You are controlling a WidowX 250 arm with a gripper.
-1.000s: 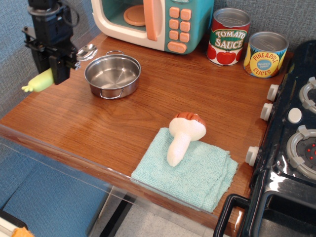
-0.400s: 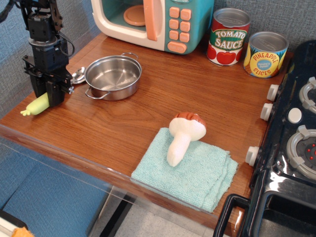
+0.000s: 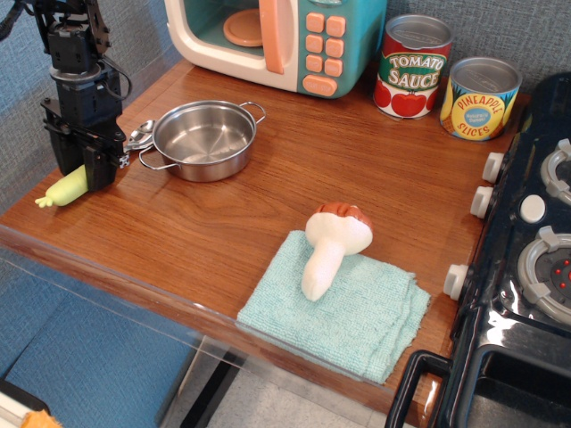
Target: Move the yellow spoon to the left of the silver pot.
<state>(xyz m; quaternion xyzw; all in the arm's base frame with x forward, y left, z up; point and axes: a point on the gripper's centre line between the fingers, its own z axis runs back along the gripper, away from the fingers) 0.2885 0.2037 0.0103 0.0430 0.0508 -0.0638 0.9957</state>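
You have the yellow spoon (image 3: 64, 188) lying at the left end of the bench (image 3: 268, 205), just to the left of the silver pot (image 3: 203, 138). Its long axis runs diagonally: the handle's tapered tip points toward the front-left edge of the bench, and the small shiny bowl sits at the upper right end, close beside the pot's near loop handle. You can see the handle as chunky and pale yellow-green, narrowing to a small nub at the tip; the bowl is bright silver, and the middle of the spoon is hidden behind the pincer (image 3: 92, 169). The pincer stands upright over that middle part, low at the spoon, black and blocky; you cannot tell from this view whether its fingers are clamped on the handle or parted from it. The pot is shallow, round and polished, sitting upright, with two wire loop handles, one toward the spoon, one toward the rear right.
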